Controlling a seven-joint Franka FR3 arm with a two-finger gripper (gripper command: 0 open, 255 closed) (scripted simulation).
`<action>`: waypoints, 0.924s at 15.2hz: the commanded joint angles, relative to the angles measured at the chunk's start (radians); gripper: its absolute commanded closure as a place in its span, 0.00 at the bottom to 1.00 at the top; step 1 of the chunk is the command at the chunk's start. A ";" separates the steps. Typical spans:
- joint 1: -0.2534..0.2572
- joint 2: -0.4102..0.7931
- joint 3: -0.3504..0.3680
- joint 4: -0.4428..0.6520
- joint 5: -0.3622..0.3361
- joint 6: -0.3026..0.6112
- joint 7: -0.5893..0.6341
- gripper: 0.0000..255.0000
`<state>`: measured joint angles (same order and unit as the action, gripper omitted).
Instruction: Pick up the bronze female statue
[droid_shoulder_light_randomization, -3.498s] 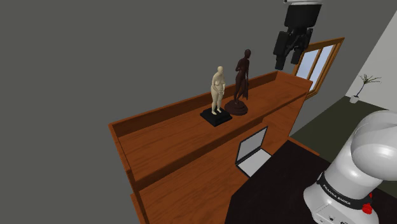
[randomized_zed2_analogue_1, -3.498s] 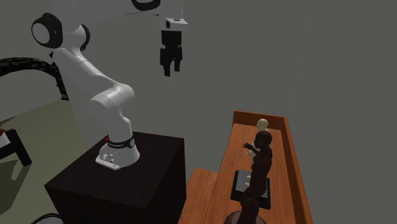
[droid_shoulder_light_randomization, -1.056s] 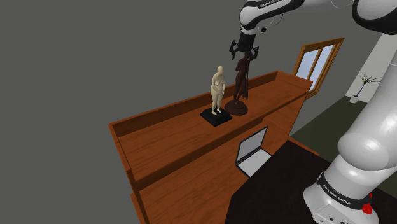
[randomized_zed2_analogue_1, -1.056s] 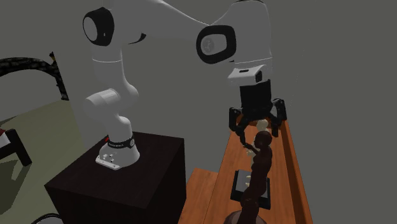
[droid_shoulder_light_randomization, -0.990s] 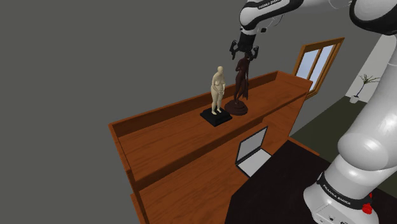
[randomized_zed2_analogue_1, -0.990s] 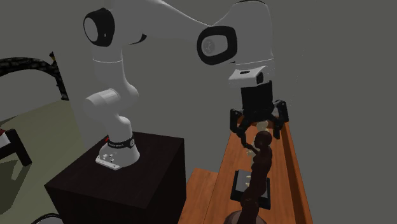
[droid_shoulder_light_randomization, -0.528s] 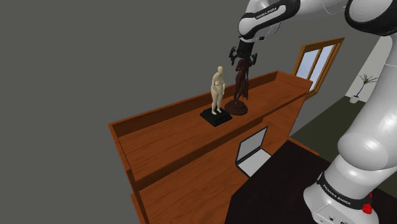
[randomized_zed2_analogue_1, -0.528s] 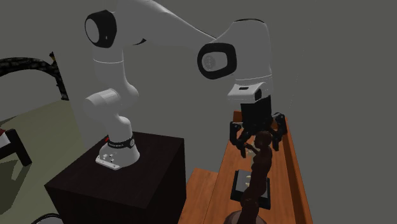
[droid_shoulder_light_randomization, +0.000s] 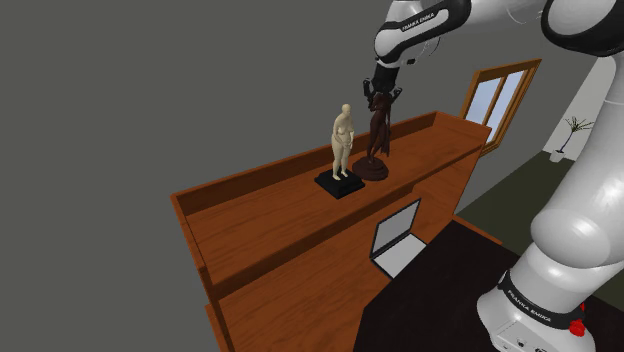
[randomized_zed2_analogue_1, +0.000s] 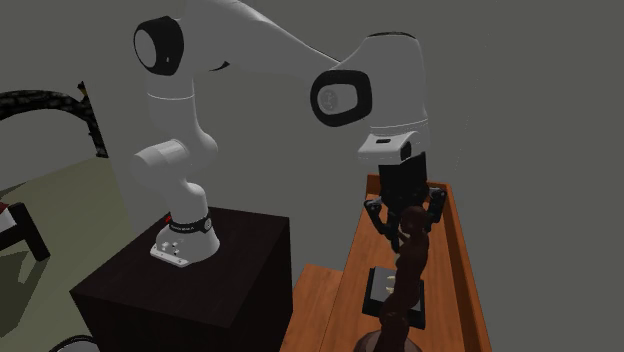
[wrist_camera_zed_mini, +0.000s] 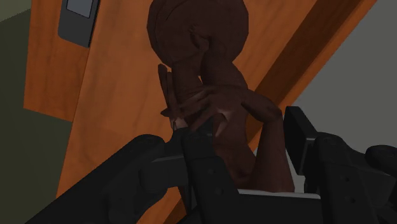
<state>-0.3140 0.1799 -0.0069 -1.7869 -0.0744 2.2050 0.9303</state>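
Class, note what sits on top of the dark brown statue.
The black gripper straddles the top of the dark brown statue, open fingers either side. It covers the head in the shoulder view.

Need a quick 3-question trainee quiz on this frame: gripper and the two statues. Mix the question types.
1. True or false: the gripper's fingers stand apart, one on each side of the upper part of the dark brown statue.
2. Multiple choice: the dark brown statue's base is A) round, B) square, C) triangular.
3. Fill in: in the shoulder view, the cream statue stands to the ___ of the dark brown statue.

Key: 1 true; 2 A; 3 left.
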 joint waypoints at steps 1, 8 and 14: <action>-0.001 0.002 -0.001 0.000 -0.001 0.000 0.000 1.00; 0.000 -0.014 0.000 0.046 0.001 -0.061 -0.003 1.00; 0.001 -0.023 0.001 0.115 0.004 -0.139 -0.008 1.00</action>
<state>-0.3155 0.1535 -0.0076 -1.6963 -0.0696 2.0831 0.9196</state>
